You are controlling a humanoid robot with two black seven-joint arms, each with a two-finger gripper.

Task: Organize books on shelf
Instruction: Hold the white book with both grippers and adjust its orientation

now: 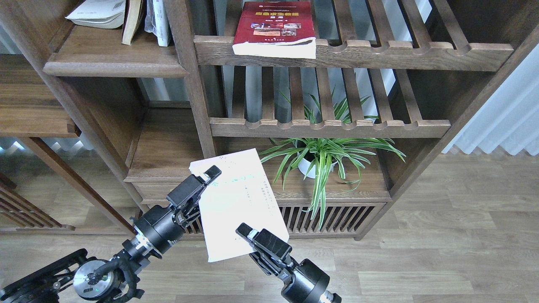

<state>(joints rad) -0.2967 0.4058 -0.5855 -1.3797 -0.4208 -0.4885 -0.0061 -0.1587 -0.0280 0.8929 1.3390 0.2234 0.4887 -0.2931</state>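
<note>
Low, 2 arms angled up – left hand (209, 174) and right hand (245, 230) each clamping the pale sheet of paper (240, 202).

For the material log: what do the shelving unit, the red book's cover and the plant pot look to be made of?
Shelving unit: dark-brown wood with a matte finish; grain lines show on the planks and slats.
Red book: probably a glossy paper or card cover; its thick pale page block shows at the front edge.
Plant pot: smooth and white, ceramic or plastic; the leaves hide too much to tell.
</note>
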